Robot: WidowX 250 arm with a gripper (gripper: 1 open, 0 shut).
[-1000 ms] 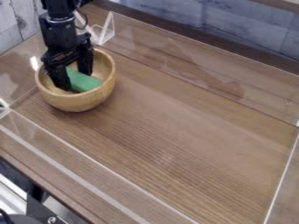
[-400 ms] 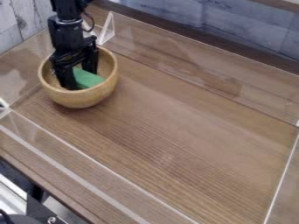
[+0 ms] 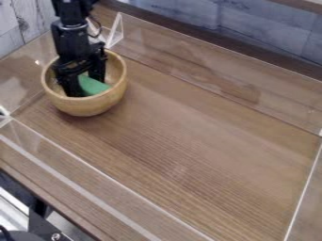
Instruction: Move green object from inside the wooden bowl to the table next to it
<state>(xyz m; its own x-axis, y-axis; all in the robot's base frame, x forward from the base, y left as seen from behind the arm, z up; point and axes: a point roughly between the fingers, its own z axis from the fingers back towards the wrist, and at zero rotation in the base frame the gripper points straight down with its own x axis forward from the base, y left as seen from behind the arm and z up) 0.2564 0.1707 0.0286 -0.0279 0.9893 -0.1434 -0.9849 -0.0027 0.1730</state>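
The wooden bowl [image 3: 86, 97] sits near the table's back left corner. Inside it lies the green object [image 3: 92, 86], partly hidden by the fingers. My black gripper [image 3: 78, 75] points down into the bowl, open, with one finger on each side of the green object. I cannot tell whether the fingers touch it. The brown wood-grain table [image 3: 201, 132] spreads to the right of the bowl.
Low clear acrylic walls [image 3: 151, 203] edge the tabletop on all sides. One wall panel [image 3: 116, 30] stands right behind the bowl and the arm. A pale brick-pattern wall rises at the back.
The arm has shifted slightly to the right and the fingers now stand lower inside the bowl around the green object. The bowl moved a little with it. The jaws stayed open.
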